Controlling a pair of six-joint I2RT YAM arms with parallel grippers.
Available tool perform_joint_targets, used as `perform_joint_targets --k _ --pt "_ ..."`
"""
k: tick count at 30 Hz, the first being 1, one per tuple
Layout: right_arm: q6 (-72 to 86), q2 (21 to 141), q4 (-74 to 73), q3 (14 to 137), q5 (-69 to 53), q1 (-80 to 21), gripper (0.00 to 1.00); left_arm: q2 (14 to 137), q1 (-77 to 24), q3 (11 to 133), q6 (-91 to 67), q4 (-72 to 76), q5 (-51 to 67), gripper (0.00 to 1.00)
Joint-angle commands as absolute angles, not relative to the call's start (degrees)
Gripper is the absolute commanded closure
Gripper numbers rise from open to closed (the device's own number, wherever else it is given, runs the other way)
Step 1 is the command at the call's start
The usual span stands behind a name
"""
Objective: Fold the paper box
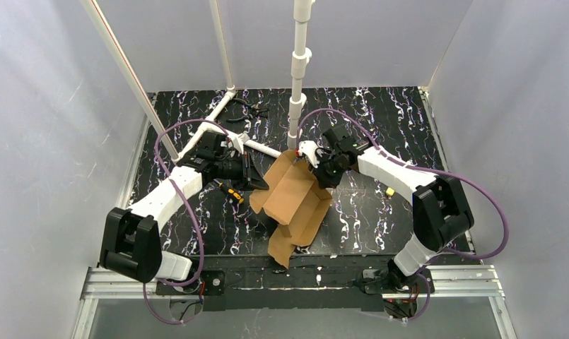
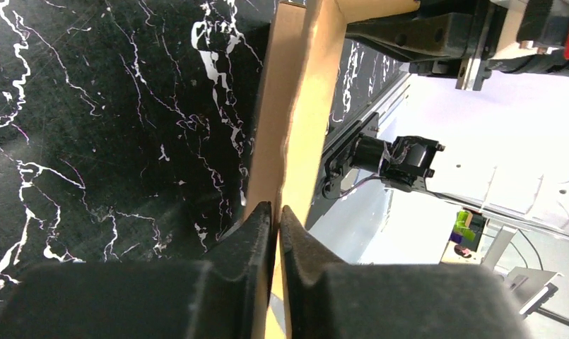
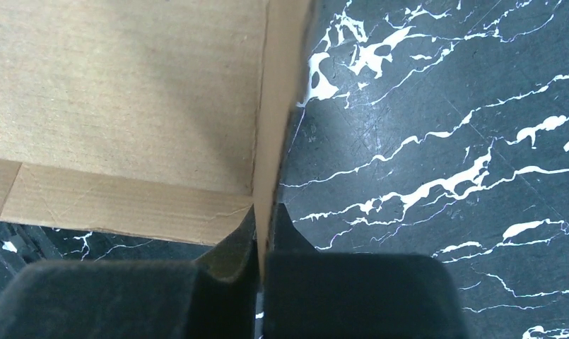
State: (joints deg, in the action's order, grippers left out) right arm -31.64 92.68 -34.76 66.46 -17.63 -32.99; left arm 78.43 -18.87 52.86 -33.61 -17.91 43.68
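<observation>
The paper box (image 1: 292, 194) is a brown cardboard sheet, half unfolded, lying in the middle of the black marbled table with its flaps raised. My left gripper (image 1: 256, 175) is at its left flap. In the left wrist view the fingers (image 2: 278, 210) pinch the thin edge of an upright cardboard panel (image 2: 302, 106). My right gripper (image 1: 315, 164) is at the box's far right corner. The right wrist view shows its jaws (image 3: 264, 212) shut on a standing wall, with the box's flat panel (image 3: 126, 92) to the left.
A white pipe frame (image 1: 297, 70) stands just behind the box, with a pipe running diagonally on the table (image 1: 218, 120). A yellow-handled tool (image 1: 232, 192) lies by the left arm. Small black pliers (image 1: 251, 107) lie at the back. White walls close in the table.
</observation>
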Motion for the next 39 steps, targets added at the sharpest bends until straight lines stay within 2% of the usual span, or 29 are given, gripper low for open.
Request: perform_joint_targets --k 1,2,10,16,22,27,29,31,34,36,39 --pt "-30.59 95.09 -37.96 69.17 -15.23 -34.1 0.96 80.05 -18.63 52.06 -31.23 -17.88 44.94 0.98" --pt "-30.44 95.2 -37.7 69.1 -15.47 -34.06 0.95 80.4 -18.58 51.91 -30.85 -17.92 45.18 1.0" --pt "-29.09 95.2 -33.49 66.82 -18.93 -34.1 0.72 80.83 -18.56 51.19 -28.87 -18.02 44.77 1.0" --pt "-28.58 94.53 -30.76 65.19 -20.98 -33.95 0.65 79.88 -18.55 50.73 -28.18 -18.32 44.56 1.0" --pt "-30.44 92.08 -33.47 63.53 -20.55 -33.4 0.48 79.26 -18.55 50.78 -27.28 -18.64 43.95 1.0" --pt "-31.87 92.41 -33.74 60.67 -18.87 -32.7 0.45 78.9 -18.63 51.01 -26.65 -18.54 44.08 1.0" --pt "-31.87 92.19 -32.35 59.37 -18.07 -32.68 0.46 78.61 -18.59 51.06 -26.42 -18.54 43.9 1.0" --pt "-31.7 91.81 -30.44 58.17 -16.94 -32.69 0.55 78.32 -18.56 50.98 -26.38 -18.34 43.77 1.0" --pt "-31.8 91.38 -27.25 56.52 -15.7 -32.7 0.76 77.99 -18.69 50.68 -26.56 -17.52 43.91 1.0" --pt "-31.31 90.71 -24.35 55.42 -14.87 -32.7 0.99 77.7 -18.69 50.6 -26.76 -16.88 44.23 1.0" --pt "-30.39 87.72 -19.2 53.77 -12.58 -32.74 0.99 76.74 -18.65 50.6 -26.94 -15.48 44.45 1.0"
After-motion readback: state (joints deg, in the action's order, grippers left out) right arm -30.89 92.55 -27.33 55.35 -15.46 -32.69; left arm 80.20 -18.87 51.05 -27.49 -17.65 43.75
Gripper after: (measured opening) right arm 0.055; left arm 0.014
